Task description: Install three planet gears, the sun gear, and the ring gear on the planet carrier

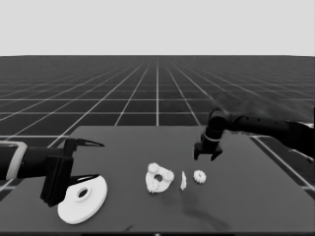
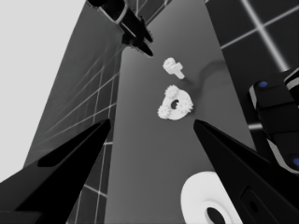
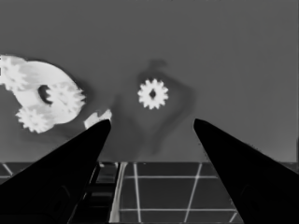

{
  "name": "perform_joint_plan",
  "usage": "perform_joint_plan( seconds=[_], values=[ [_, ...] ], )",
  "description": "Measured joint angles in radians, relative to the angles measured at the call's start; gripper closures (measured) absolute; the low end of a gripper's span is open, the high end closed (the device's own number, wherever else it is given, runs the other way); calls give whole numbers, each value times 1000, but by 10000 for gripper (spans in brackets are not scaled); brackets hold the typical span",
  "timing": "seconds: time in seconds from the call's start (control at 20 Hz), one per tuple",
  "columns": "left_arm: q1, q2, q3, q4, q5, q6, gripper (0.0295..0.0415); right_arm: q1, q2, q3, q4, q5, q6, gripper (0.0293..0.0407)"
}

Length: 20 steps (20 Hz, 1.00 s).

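A: Step in hand?

B: Fourth gear. The right gripper (image 1: 207, 156), fingers apart and empty, hovers above the loose small white toothed gear (image 1: 199, 176), right of the smaller white round part (image 1: 158, 177). Next, I judge: descend, close on it.

A: Stock, largest first?

B: One larger flat white round part (image 1: 83, 198), left of it, under the idle, spread left gripper (image 1: 93, 160); one smaller round part; three gears (image 3: 65, 97) seated on it; one loose; one thin white piece (image 1: 183, 181) between.
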Motion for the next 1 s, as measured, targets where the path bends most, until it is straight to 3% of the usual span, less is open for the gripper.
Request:
perform_joint_plan(
  seconds=[0.05,0.15,0.45,0.55,0.95,1.0],
  values=[
    [0,0,0,0,0,0,326,-126,12,-31,-95,45,-13,315],
    [0,0,0,0,0,0,326,-230,42,-110,-172,96,-47,315],
    [0,0,0,0,0,0,326,-272,65,-165,-203,127,-70,315],
    [0,0,0,0,0,0,326,-273,65,-166,-204,127,-71,386],
    [0,0,0,0,0,0,326,-272,65,-167,-205,128,-71,391],
    [0,0,0,0,0,0,326,-160,6,-18,-85,27,-8,390]
  ],
)
